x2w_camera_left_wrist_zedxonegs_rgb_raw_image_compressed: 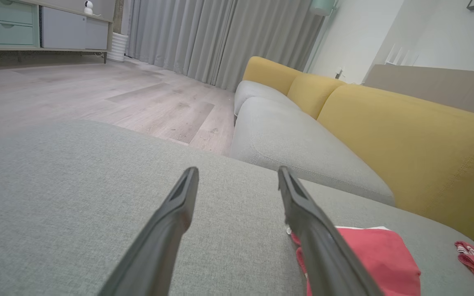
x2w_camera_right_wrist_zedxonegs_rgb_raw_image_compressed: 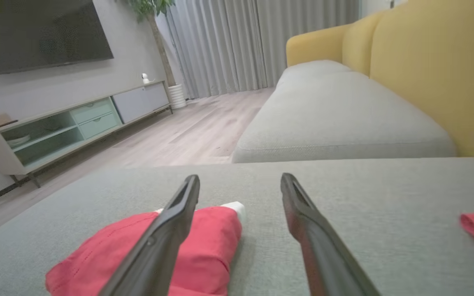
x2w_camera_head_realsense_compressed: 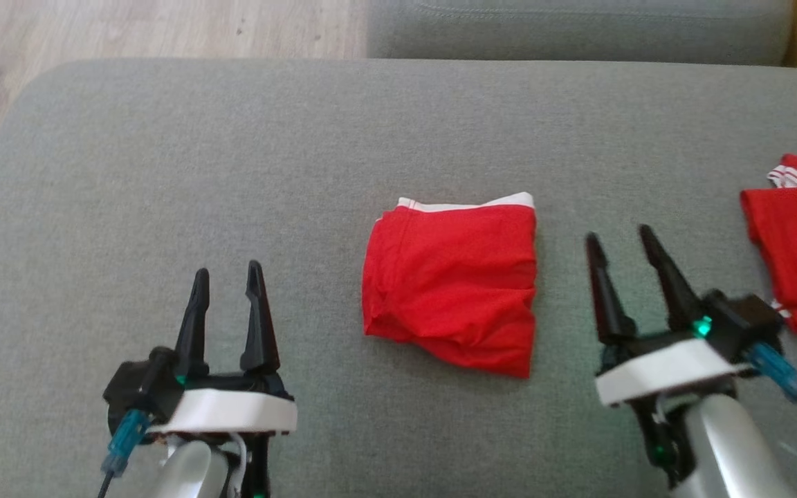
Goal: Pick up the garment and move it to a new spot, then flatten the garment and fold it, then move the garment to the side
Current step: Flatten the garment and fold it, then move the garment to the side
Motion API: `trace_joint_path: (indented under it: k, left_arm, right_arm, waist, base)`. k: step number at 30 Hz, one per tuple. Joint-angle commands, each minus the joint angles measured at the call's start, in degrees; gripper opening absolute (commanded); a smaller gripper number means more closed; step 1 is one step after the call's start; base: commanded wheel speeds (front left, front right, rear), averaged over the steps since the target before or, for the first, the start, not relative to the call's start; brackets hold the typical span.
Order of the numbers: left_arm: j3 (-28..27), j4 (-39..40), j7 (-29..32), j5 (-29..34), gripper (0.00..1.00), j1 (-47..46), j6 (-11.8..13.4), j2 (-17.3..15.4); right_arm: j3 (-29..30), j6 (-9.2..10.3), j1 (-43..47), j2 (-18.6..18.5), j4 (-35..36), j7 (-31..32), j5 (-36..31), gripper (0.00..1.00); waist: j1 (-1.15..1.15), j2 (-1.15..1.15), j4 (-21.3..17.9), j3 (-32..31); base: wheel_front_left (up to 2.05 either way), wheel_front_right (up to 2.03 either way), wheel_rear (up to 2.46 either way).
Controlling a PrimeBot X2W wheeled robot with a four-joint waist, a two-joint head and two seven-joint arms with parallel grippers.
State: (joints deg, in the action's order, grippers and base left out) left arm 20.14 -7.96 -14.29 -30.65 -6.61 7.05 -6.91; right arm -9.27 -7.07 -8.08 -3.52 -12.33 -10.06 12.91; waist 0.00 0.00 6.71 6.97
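Red garment (x2w_camera_head_realsense_compressed: 450, 283) is lying folded, nearer the right gripper (x2w_camera_head_realsense_compressed: 618, 233), leftward of it. Both it and the left gripper (x2w_camera_head_realsense_compressed: 227, 268) are gaping wide, empty.

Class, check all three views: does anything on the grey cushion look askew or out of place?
Nothing is spilled or damaged. The folded red garment lies slightly askew on the grey cushion: its lower edge slants and bunches at the left corner. A second red garment lies creased at the right edge.
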Motion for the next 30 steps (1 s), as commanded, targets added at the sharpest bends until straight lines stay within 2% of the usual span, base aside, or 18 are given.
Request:
trace_joint_path:
  k: [1, 11, 30]
  left_arm:
    - [-2.28, 1.16, -0.59, 0.26, 1.0, -0.44, 0.13, -1.17]
    - [-1.69, -0.45, 0.18, 1.01, 1.0, 3.63, 1.01, -3.34]
    - [-0.12, -0.16, 1.39, 1.0, 1.0, 4.55, 1.84, -3.54]
  right_arm:
    - [0.12, -0.42, -0.07, 0.64, 3.18, 0.28, -0.53, 1.0]
    - [6.92, -0.42, 7.0, 0.64, 8.28, 1.26, -0.91, 1.0]
    - [7.5, -0.42, 9.06, 0.64, 8.05, 2.83, -0.9, 1.0]
  waist:
    - [0.0, 0.0, -0.49, -0.47]
    - [0.0, 0.0, -1.18, -3.18]
    - [0.0, 0.0, -1.14, -4.25]
  base:
    - [0.0, 0.0, 0.0]
    - [0.0, 0.0, 0.0]
    - [0.0, 0.0, 0.0]
